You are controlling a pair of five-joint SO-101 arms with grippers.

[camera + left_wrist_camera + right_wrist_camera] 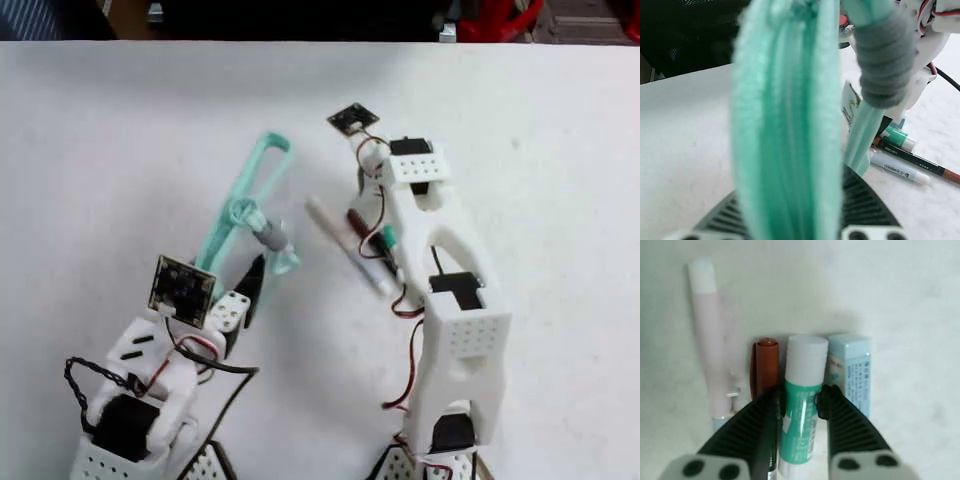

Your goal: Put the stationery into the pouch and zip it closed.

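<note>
Pouch: The teal pouch is stood on its narrow edge. Its long axis runs away from the left arm towards the far side of the table.
Left gripper: The left gripper is clenched on the near end of the pouch, and the teal fabric is seen between its jaws in the left wrist view.
Right gripper: The right gripper is closed on the glue stick, one jaw pressed to each long side.
Glue stick axis: The long axis is laid in line with the jaws, and the white cap is pointed away from the wrist. The stick is lying on the table, not lifted.
Direction to the pouch: The pouch is found near, on the left arm's side of the stationery. A sideways carry by the right arm is judged to be needed, with the stick turned along the pouch.
Pouch mouth: How far the upper edge is open cannot be told.
Neighbours: A brown pen and a pale blue eraser are laid just beside the stick, one on each side. A pale pen is placed beyond the brown one.
Zip pull: A grey pull is hung at the middle of the pouch.
Surface: The table is white and matt.
Room: A dark strip is seen beyond the far edge of the table.
</note>
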